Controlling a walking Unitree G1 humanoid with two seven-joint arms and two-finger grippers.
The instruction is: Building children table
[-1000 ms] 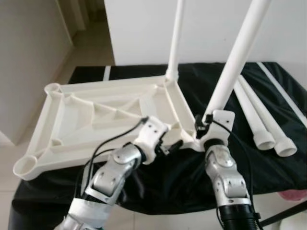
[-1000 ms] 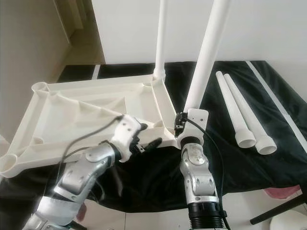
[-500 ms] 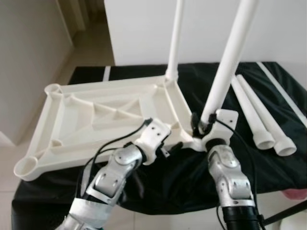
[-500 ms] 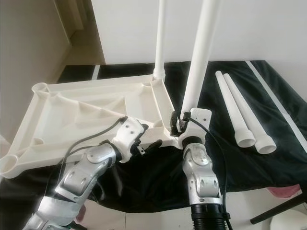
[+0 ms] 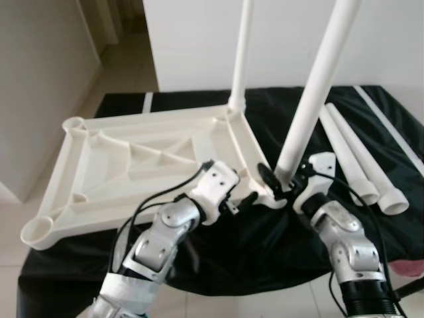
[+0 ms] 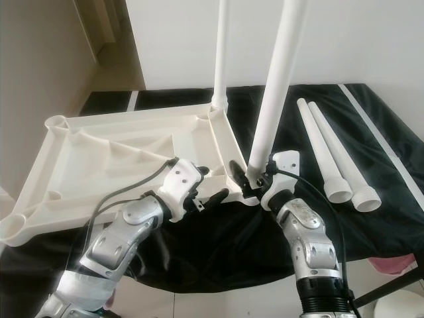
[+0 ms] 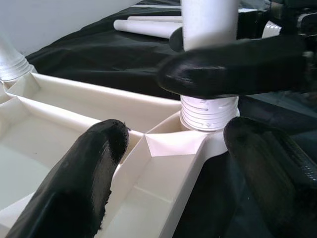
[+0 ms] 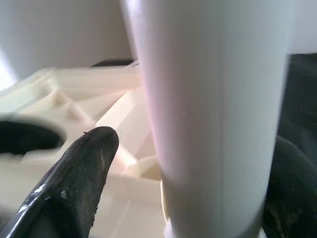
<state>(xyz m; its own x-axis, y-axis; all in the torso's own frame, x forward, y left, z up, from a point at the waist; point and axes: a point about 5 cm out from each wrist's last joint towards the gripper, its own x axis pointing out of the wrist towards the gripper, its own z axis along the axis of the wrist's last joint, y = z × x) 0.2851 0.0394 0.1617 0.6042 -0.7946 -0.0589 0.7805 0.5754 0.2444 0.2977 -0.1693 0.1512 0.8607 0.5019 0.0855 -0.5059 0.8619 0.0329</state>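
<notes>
Near-corner leg (image 5: 317,86): standing upright in the near right corner socket of the upturned tabletop (image 5: 132,165). Right gripper (image 5: 281,180) is open around its base, fingers astride. Left gripper (image 5: 235,201), fingers parted, is straddling the rim beside that socket.

Home hallway (tiled floor (image 5: 122,63), white wall (image 5: 192,40))

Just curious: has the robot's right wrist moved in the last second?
Yes. The right gripper stays around the leg, but its wrist swung right, towards the loose legs.
</notes>
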